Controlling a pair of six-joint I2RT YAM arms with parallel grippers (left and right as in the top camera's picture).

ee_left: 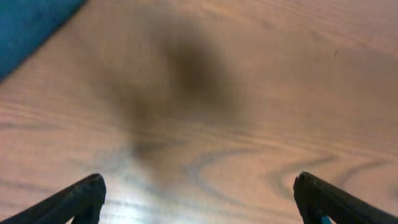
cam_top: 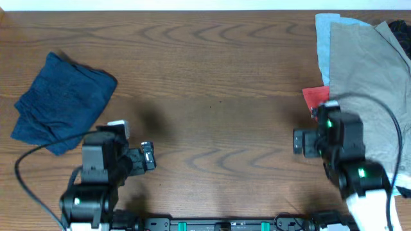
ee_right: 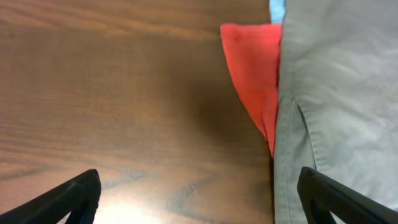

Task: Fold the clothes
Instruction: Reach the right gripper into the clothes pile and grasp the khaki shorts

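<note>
Khaki-beige shorts (cam_top: 369,77) lie spread at the right of the table, over a light-blue piece (cam_top: 324,35) and a red piece (cam_top: 314,97). A folded navy garment (cam_top: 61,102) lies at the left. My right gripper (ee_right: 199,193) is open and empty above bare wood, its right finger over the shorts' edge (ee_right: 336,93), with the red piece (ee_right: 252,68) just ahead. My left gripper (ee_left: 198,196) is open and empty over bare wood, with the navy garment (ee_left: 28,25) at its far left. In the overhead view, the left gripper (cam_top: 149,157) and right gripper (cam_top: 298,142) sit near the front.
A dark printed piece (cam_top: 401,29) peeks out at the far right corner. Black cables run from both arms out to the sides. The wooden table (cam_top: 212,83) stretches between the two piles.
</note>
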